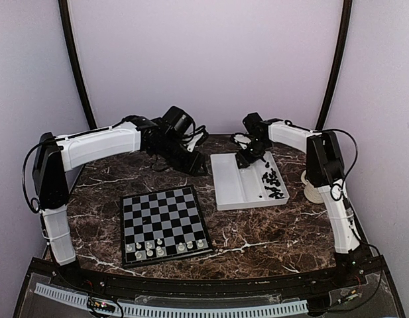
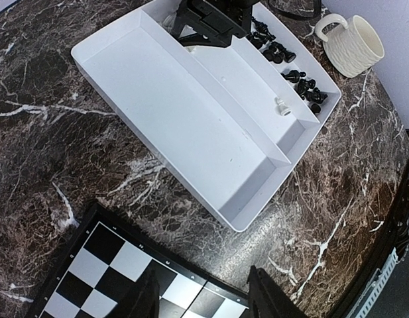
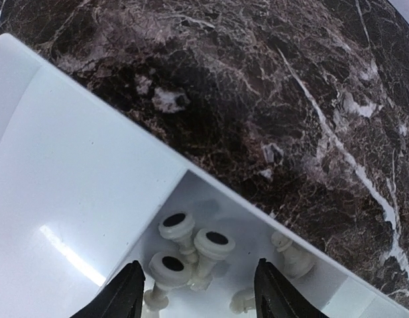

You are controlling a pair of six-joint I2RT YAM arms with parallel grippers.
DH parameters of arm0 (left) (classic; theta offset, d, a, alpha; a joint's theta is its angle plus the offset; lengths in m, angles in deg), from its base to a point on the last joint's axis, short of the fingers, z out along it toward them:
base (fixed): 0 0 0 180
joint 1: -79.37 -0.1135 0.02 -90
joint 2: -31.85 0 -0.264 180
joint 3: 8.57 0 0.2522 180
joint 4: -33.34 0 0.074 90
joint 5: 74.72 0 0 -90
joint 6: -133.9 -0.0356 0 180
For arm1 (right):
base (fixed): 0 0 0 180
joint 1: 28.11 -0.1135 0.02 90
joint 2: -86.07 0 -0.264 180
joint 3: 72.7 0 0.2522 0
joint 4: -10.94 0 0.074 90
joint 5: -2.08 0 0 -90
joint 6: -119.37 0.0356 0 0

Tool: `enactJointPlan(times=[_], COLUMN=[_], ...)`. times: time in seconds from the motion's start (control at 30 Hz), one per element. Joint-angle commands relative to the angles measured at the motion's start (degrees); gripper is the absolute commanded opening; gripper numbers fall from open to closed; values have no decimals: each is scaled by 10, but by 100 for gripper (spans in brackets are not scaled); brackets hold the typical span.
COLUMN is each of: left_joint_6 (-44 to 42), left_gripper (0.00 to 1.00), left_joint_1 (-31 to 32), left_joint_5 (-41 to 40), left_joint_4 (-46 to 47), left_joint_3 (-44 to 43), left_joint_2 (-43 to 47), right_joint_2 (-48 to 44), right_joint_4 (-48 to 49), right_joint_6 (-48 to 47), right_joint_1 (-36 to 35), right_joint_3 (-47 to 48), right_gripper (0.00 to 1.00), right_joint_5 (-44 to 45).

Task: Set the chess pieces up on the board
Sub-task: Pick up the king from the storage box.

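Observation:
The chessboard (image 1: 163, 213) lies on the marble table with several white chess pieces (image 1: 166, 248) on its near row. Black pieces (image 1: 272, 180) lie in the right compartment of the white tray (image 1: 231, 189). My right gripper (image 3: 199, 295) is open, hovering just above several white pieces (image 3: 194, 246) lying in the far corner of the middle compartment. It also shows in the top view (image 1: 247, 158). My left gripper (image 2: 204, 298) is open and empty above the board's corner (image 2: 118, 265) next to the tray (image 2: 191, 126). The black pieces (image 2: 293, 69) and one white piece (image 2: 282, 106) show there too.
A cream ribbed mug (image 2: 350, 41) stands to the right of the tray, partly hidden behind my right arm in the top view (image 1: 314, 191). The tray's left compartment (image 2: 158, 99) holds nothing. Purple walls close in the table on three sides.

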Motion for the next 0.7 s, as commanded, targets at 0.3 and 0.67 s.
enactJointPlan(times=[0.3,0.67], left_joint_6=[10,15], left_gripper=[48,48], left_joint_1=[-2,-2], left_joint_5=[24,27], left_joint_4=[23,24], left_joint_3=[26,34], left_joint_2=[6,12], right_joint_2=[-65,-6], right_joint_4=[-30,-32], right_joint_6=[1,20], right_joint_1=[3,6], right_joint_3=[-99,-28], right_gripper=[49,41], right_joint_5=[-69,-40])
